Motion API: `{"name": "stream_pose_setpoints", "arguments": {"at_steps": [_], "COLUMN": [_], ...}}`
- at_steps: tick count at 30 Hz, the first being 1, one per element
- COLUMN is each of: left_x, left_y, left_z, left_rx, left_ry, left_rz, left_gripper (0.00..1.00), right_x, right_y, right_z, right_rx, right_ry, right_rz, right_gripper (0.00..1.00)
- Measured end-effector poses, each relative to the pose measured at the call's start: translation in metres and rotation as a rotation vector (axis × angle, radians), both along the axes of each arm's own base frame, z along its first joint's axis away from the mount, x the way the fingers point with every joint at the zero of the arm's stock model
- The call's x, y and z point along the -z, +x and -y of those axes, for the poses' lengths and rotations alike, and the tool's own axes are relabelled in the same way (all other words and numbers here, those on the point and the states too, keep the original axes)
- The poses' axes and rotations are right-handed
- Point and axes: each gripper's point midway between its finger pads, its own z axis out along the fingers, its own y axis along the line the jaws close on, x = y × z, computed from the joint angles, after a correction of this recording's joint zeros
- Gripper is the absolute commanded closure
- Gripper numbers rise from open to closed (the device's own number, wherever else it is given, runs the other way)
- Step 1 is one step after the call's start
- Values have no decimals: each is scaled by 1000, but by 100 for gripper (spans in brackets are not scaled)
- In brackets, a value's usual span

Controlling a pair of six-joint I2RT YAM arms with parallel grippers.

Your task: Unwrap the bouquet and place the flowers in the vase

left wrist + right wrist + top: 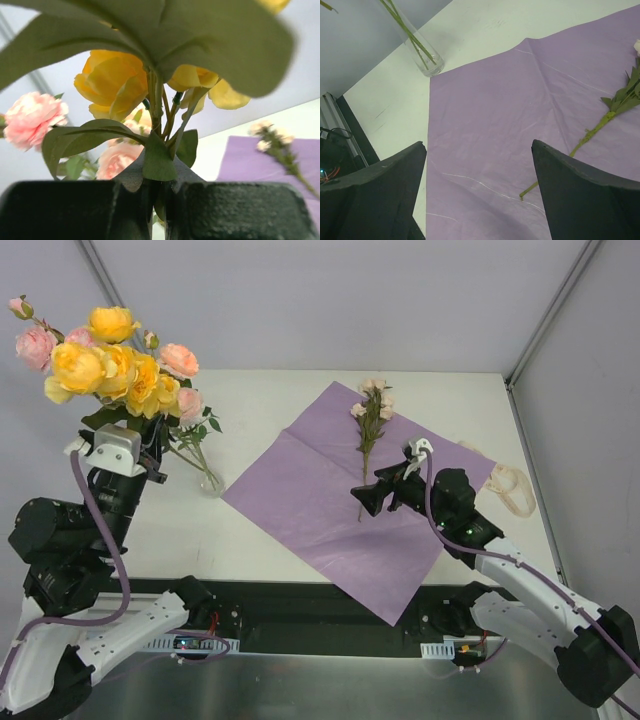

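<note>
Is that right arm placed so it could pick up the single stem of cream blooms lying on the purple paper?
Probably yes. The right tool hangs open over the lower end of the stem, which lies flat on the purple paper. Nothing lies between them.

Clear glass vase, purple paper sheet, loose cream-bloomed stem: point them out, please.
Clear glass vase (211, 481): top external view, round base.
Purple paper sheet (300, 495): top external view, bare left half.
Loose cream-bloomed stem (371, 420): top external view, leafy upper part.
</note>
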Motion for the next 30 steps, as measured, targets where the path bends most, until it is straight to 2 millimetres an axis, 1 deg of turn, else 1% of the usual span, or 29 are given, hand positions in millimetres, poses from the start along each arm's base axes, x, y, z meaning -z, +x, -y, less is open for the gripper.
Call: {"name": "stream_pose_setpoints", "arguments": {"at_steps": [3,7,11,14,16,19,22,25,28,30], "left_x": [10,20,13,3,0,3,6,6,6,9], "left_y": [11,26,36,44,52,67,76,77,74,72], "left_z": [-13,-22,-29,-28,-26,-19,-16,-19,-27,-31], "left_rx": [-112,-227,-321,-365,-389,-418,-441,-459,-480,-482], "left_ry": [49,94,87,66,56,54,50,36,5,-1], "left_rz": [-3,14,60,85,86,69,56,57,72,79], "left_gripper": [100,100,100,100,100,100,100,100,100,100], "right_x": [1,4,6,6,6,6,5,3,2,1], "right_y": [0,1,1,1,1,1,2,1,1,0], "right_z": [0,-1,-1,-1,-1,-1,0,0,0,0], "right_rx": [1,-2,-4,-5,-7,-7,-4,-4,-5,-5], "right_ry": [-1,-5,-8,-8,-7,-7,-4,-1,5,9], "right_rz": [-6,-13,-20,-20,-20,-20,-18,-14,-16,-19], "right_gripper": [11,11,11,10,11,10,11,10,10,10]}}
